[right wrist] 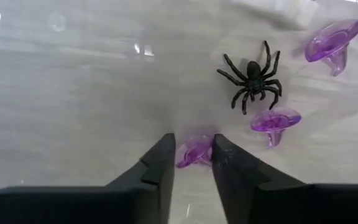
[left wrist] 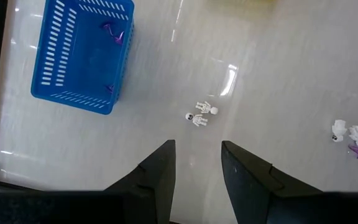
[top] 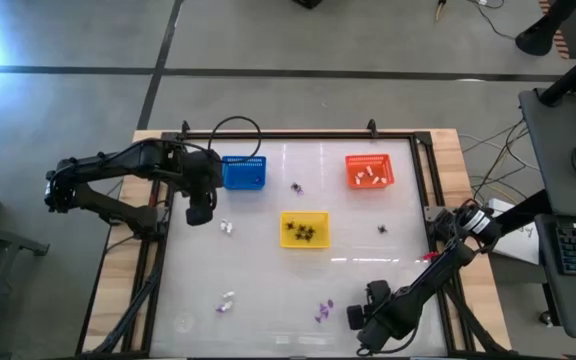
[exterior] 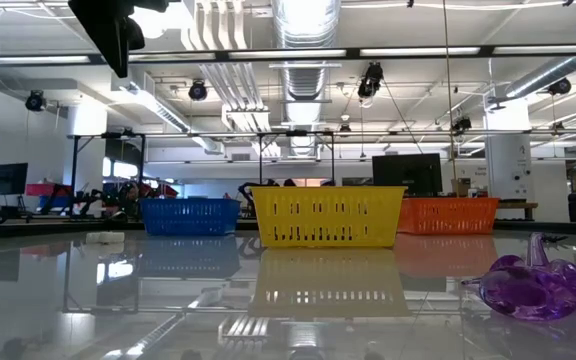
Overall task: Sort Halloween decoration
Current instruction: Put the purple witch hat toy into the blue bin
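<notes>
The Halloween decoration lies scattered on the white table. In the right wrist view I see three purple trinkets [right wrist: 276,121] and a black spider [right wrist: 252,78]. My right gripper [right wrist: 193,155], near the table's front edge [top: 358,316], points down and is closing on the nearest purple trinket. My left gripper [left wrist: 197,162] hangs open high over two white skeleton trinkets [left wrist: 201,112], beside the blue basket [left wrist: 82,56], which holds purple trinkets [left wrist: 114,33]. My right gripper is still closing on a purple trinket [right wrist: 196,151] between its two fingertips. The fingers come from above, pointing down. The trinket lies on the table; which part of it the fingers are closing on is too small to tell.
The yellow basket [top: 304,229] with black spiders stands mid-table, and the orange basket [top: 369,171] with white trinkets at the far right. More trinkets lie loose: white ones [top: 228,298], a black spider [top: 381,229] and another trinket [top: 296,187]. A black frame borders the table.
</notes>
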Robot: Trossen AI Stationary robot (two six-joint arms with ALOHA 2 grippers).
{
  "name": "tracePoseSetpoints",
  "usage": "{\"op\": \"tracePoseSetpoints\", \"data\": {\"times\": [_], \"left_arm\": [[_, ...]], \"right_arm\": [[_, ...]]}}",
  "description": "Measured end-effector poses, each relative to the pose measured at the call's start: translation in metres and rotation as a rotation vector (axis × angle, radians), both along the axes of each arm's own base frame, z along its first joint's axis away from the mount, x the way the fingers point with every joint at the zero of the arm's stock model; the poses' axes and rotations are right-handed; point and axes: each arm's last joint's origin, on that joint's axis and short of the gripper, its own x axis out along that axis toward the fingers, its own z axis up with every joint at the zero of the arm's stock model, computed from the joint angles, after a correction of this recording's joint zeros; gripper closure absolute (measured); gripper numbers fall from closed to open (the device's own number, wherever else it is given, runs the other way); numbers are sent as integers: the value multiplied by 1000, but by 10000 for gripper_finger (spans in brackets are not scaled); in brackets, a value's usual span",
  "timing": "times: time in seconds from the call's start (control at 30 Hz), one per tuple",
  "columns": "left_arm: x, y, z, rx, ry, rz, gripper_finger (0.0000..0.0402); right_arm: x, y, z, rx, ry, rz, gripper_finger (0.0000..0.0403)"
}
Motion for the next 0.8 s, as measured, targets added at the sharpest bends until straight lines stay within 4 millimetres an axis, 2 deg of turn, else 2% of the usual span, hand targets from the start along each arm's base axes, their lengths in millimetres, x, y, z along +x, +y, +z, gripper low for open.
{"op": "tracePoseSetpoints", "data": {"times": [0.13, 0.27, 0.53, 0.8], "left_arm": [[0, 0, 0, 0, 0, 0, 290], [0, 0, 0, 0, 0, 0, 290], [0, 0, 0, 0, 0, -1, 290], [-1, 0, 0, 0, 10, -5, 290]], "right_arm": [[0, 0, 0, -2, -2, 0, 362], [0, 0, 0, -5, 0, 0, 388], [0, 1, 3, -11, 17, 2, 393], [6, 6, 21, 8, -16, 15, 394]]}}
